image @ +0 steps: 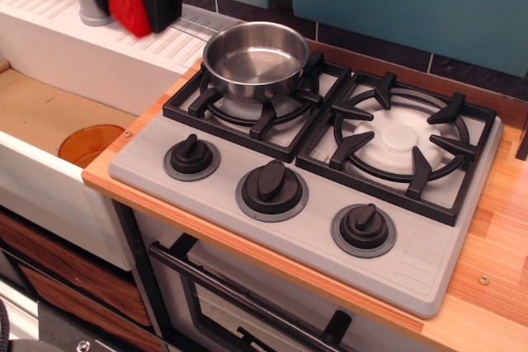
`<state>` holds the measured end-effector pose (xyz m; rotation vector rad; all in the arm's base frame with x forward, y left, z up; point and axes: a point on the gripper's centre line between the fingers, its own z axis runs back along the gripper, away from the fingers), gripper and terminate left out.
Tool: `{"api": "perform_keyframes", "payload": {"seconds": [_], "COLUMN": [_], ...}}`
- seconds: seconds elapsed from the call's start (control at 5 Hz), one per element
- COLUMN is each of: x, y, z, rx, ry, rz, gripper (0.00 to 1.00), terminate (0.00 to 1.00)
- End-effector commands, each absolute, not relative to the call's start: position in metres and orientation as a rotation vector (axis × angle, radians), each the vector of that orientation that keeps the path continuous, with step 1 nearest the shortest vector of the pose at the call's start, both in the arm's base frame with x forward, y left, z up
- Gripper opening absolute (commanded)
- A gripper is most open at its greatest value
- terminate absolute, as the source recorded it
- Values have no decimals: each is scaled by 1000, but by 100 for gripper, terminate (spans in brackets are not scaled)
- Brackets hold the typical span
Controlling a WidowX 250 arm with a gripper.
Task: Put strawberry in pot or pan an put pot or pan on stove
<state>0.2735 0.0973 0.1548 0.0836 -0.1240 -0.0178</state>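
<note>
The red strawberry is held in my black gripper, high at the top left of the view, above the white drainboard and left of the pan. The gripper is shut on it and blurred; most of the arm is out of frame. The shiny steel pan stands empty on the left burner of the grey stove, its wire handle pointing back left. The strawberry's green top is hidden.
An orange round dish lies in the sink at the left. A white drainboard runs behind the sink with a grey tap at its back. Three black knobs line the stove front. The right burner is bare. Wooden counter lies to the right.
</note>
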Motion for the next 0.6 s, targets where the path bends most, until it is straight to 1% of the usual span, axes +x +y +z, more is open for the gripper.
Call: {"api": "perform_keyframes", "payload": {"seconds": [0.0,0.4], "x": [320,344], "y": [74,55], "z": [169,150], "rx": [107,88], "ry": [-160,-193], "rz": [10,36], "gripper": [0,0], "terminate": [0,0]}}
